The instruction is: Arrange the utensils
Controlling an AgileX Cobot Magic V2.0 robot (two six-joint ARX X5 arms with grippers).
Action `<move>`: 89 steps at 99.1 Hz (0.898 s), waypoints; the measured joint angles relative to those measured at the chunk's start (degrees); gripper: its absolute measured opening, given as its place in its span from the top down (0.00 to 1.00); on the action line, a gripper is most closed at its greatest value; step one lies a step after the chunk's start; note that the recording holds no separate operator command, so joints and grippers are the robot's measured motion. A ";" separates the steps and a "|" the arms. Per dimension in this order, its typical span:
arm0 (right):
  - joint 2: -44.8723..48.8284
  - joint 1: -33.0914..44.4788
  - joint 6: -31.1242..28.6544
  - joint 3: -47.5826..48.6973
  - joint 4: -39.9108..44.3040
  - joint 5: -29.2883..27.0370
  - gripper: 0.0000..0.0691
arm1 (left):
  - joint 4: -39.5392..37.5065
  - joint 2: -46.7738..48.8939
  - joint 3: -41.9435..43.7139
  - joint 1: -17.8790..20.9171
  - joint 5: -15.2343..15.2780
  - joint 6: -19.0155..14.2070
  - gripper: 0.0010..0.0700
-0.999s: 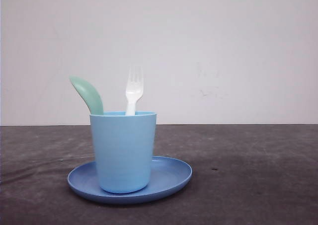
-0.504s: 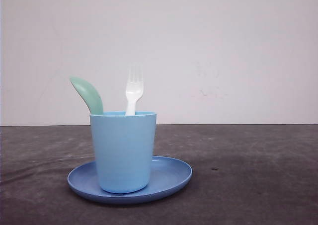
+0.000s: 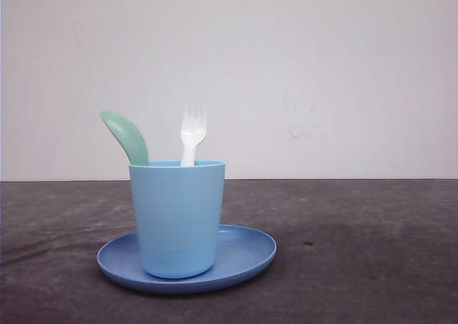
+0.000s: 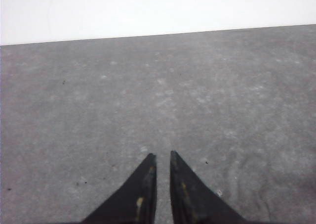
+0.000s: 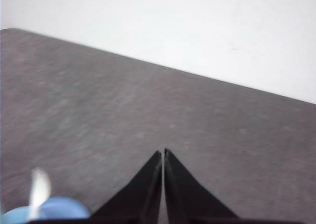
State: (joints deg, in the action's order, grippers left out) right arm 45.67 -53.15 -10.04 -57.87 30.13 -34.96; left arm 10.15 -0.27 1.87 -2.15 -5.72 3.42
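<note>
The dark grey counter (image 3: 372,267) spreads before me, a pale wall (image 3: 322,66) behind it; on it sits a round blue plate (image 3: 247,256), and a light blue cup (image 3: 177,220) stands upright on that plate; the mint-green spoon (image 3: 126,136) leans out of the cup toward my left, while the slim white fork (image 3: 192,129) stands in it nearly upright, tines up — both utensils inside the cup. My left hand (image 4: 160,157) hangs over bare counter, fingertips almost touching, gripping nothing; my right hand (image 5: 163,152) is likewise pressed closed and empty, near the cup.
</note>
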 joint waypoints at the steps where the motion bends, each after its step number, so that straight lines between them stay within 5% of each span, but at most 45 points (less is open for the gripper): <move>1: 0.11 0.72 0.26 0.00 -0.22 0.44 0.99 | 0.00 0.00 0.00 0.00 0.00 0.00 0.98; 46: 0.79 43.63 12.61 5.42 -15.34 30.93 0.99 | 0.00 0.00 0.00 0.00 0.00 0.00 0.98; 89: -18.12 53.27 13.22 37.81 -33.05 33.53 0.99 | 0.00 0.00 0.00 0.00 0.00 0.00 0.98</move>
State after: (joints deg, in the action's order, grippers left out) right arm 27.55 0.12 3.18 -20.05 -2.92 -1.43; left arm 10.15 -0.27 1.87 -2.15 -5.72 3.42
